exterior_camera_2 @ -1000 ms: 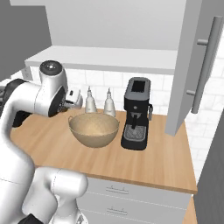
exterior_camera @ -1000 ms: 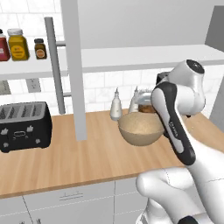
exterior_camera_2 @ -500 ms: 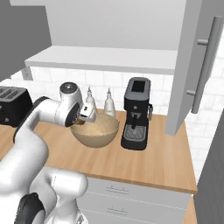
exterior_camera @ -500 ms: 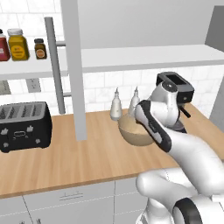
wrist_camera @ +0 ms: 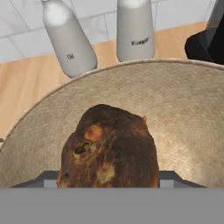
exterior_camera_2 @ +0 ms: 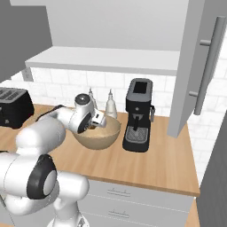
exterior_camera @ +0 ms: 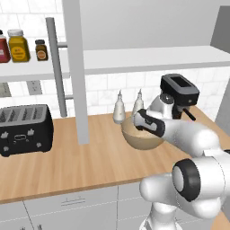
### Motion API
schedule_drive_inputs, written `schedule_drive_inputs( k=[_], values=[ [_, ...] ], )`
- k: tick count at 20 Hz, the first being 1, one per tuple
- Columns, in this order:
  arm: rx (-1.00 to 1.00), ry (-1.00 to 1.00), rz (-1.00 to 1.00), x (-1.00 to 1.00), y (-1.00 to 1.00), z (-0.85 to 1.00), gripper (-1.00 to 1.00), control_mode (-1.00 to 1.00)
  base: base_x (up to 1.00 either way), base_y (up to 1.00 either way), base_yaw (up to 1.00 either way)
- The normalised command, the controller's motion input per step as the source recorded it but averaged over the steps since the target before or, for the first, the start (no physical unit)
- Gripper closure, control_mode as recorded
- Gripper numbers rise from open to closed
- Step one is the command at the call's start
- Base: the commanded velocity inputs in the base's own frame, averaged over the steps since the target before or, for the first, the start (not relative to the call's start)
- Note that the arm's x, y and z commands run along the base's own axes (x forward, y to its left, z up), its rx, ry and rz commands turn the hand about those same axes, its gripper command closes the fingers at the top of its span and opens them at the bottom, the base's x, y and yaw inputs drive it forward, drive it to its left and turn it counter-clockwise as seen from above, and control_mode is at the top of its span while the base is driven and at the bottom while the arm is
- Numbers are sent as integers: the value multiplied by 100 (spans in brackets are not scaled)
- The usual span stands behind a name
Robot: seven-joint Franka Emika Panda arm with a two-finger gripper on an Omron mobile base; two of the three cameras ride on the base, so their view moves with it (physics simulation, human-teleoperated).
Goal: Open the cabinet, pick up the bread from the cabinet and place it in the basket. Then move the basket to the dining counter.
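Left base view: 3 spice jars (exterior_camera: 18,45) stand on the shelf of the open cabinet (exterior_camera: 134,60). On the worktop, from the left, sit a toaster (exterior_camera: 24,130), 2 white bottles (exterior_camera: 119,108), the basket (exterior_camera: 141,137) and a coffee machine (exterior_camera: 179,92). The gripper (exterior_camera_2: 98,119) hangs over the basket rim, fingers pinching the bread (wrist_camera: 111,148) just above the speckled inside.

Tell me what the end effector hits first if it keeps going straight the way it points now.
The speckled inside of the basket, most likely: in the hand view it sits dead ahead of the end effector, right behind the bread held between the fingers.
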Motion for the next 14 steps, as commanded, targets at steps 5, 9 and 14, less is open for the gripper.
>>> schedule_drive_inputs(
  k=[5, 9, 14],
  values=[
    [-2, 1, 0, 33, -7, -31, 100, -100, 0, 0, 0],
    [-4, 0, 0, 10, -1, -46, 100, -100, 0, 0, 0],
    [-2, 0, 0, 16, 0, -38, 100, -100, 0, 0, 0]
  ],
)
